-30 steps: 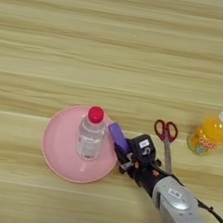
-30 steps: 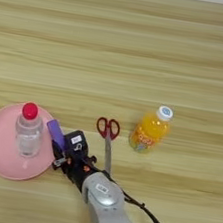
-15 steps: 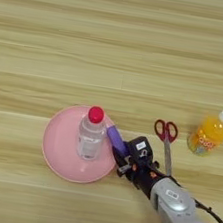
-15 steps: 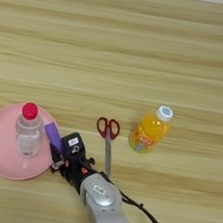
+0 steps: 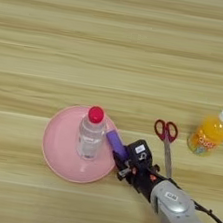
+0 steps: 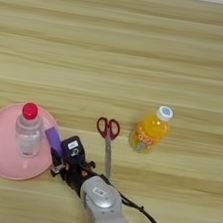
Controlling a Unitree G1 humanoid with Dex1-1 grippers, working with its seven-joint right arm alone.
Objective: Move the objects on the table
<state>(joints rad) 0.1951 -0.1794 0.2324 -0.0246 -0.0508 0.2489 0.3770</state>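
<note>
Left eye view: the purple block [image 5: 117, 143] is held pinched by the gripper [image 5: 125, 159] over the pink plate's [image 5: 57, 151] 3 o'clock rim, seemingly for placing beside the water bottle [image 5: 90, 133], while scissors [image 5: 165, 142] and juice bottle [image 5: 210, 133] lie on the worktop [image 5: 118, 49].

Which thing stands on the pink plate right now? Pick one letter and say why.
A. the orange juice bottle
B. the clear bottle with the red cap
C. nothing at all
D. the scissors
B: the clear bottle with the red cap stands upright on the pink plate, while the orange juice bottle and scissors sit on the table to the right.
</note>
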